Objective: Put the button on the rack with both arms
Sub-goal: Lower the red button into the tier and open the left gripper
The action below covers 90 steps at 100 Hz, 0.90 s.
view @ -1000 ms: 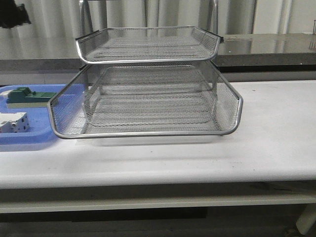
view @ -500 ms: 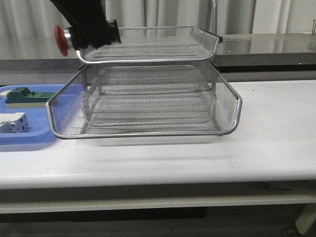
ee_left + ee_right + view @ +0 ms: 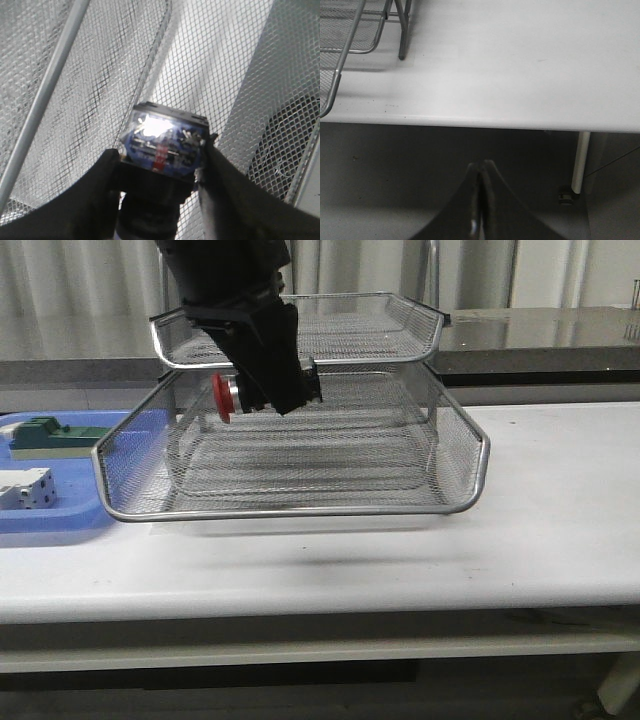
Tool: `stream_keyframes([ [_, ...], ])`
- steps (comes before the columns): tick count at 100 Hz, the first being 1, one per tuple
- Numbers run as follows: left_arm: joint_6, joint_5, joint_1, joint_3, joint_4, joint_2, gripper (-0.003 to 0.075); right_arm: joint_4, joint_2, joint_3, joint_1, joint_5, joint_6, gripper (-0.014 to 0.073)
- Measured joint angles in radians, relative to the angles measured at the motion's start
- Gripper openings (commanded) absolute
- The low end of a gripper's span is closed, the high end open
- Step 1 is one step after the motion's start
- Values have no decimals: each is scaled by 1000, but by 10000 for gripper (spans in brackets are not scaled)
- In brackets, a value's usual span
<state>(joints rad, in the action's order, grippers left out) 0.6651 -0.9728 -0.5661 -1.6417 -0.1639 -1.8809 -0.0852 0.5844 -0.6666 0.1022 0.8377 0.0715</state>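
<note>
My left gripper [image 3: 268, 388] is shut on the button [image 3: 228, 396] and holds it on its side, red head to the left. It hangs over the wide lower tier of the wire-mesh rack [image 3: 300, 510], just below the front rim of the upper tier. In the left wrist view the button's blue rear block [image 3: 165, 142] sits between the two dark fingers [image 3: 102, 192], with rack mesh [image 3: 90, 75] behind it. My right gripper [image 3: 480, 170] is shut and empty, out beyond the table's front edge, and does not show in the front view.
A flat blue tray [image 3: 60, 522] at the table's left holds a green block [image 3: 45, 435] and a white block [image 3: 25, 490]. The right wrist view shows the rack's corner [image 3: 340, 50], the white table top [image 3: 510, 65] and a table leg [image 3: 580, 160].
My left arm came in from the upper left with the button and moved right and down, from beside the upper tier to over the lower tier.
</note>
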Motion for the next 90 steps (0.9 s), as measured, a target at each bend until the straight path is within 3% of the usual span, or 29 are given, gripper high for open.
stream_keyframes([
  [22, 0, -1, 0, 0, -19, -23, 48, 0, 0, 0, 0, 0, 0, -68],
  [32, 0, -13, 0, 0, -21, -36, 155, 0, 0, 0, 0, 0, 0, -68],
  [49, 0, -33, 0, 0, -21, -47, 410, 0, 0, 0, 0, 0, 0, -68],
  [58, 0, -31, 0, 0, -26, -47, 489, 0, 0, 0, 0, 0, 0, -68],
  [90, 0, -28, 0, 0, -34, -47, 509, 0, 0, 0, 0, 0, 0, -68],
])
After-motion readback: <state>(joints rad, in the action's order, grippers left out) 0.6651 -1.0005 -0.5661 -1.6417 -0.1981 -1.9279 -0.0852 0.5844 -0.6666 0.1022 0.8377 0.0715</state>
